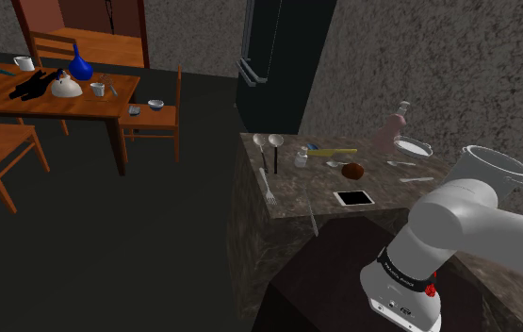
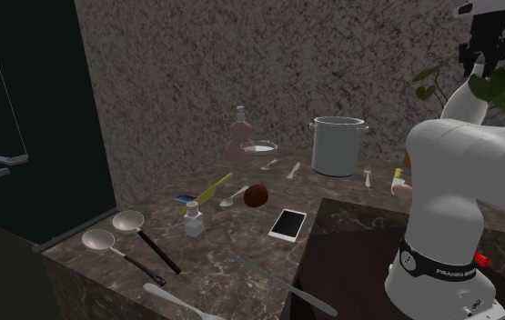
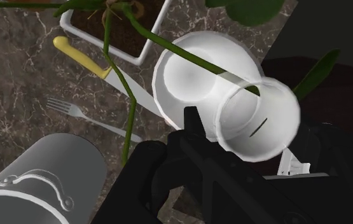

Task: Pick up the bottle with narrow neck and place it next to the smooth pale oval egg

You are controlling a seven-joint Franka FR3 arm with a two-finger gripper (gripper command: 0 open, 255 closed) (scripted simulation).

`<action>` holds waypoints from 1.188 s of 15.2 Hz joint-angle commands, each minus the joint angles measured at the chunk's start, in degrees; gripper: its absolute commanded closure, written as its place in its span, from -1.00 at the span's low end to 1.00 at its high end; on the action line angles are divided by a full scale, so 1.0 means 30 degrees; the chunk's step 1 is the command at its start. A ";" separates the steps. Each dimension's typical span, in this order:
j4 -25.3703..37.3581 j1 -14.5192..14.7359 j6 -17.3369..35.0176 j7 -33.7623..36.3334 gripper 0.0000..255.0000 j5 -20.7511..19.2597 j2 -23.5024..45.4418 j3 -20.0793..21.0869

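Two surfaces show in the shoulder view: a dark marble counter (image 1: pixel 306 184) by the arm, and a wooden dining table (image 1: pixel 61 99) with chairs (image 1: pixel 160 118) far off at that view's left, dark floor between. The pinkish narrow-neck bottle (image 1: pixel 396 124) stands upright at the counter's back against the speckled wall (image 1: pixel 419 57), just beside a white dish (image 1: pixel 413 147). A black fridge (image 1: pixel 269 66) stands past the counter.

Second exterior view: the bottle is well apart from a brown oval object (image 2: pixel 256 195) at mid-counter, with a grey pot (image 2: pixel 337 145) nearby. The gripper (image 2: pixel 487 64) hangs high above; you cannot tell whether it is released or clenched.

Wrist view: on the marble lie a fork (image 3: pixel 83 114) and a yellow-handled knife (image 3: pixel 73 49), beside a white planter (image 3: pixel 143 54).
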 commanded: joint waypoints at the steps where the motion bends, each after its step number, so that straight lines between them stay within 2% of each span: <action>1: -0.0667 -0.0203 0.0174 0.0186 1.00 -0.0068 -0.0479 -0.0113; 18: -0.5283 -0.1826 0.1599 0.0960 1.00 -0.1394 -0.4111 -0.1743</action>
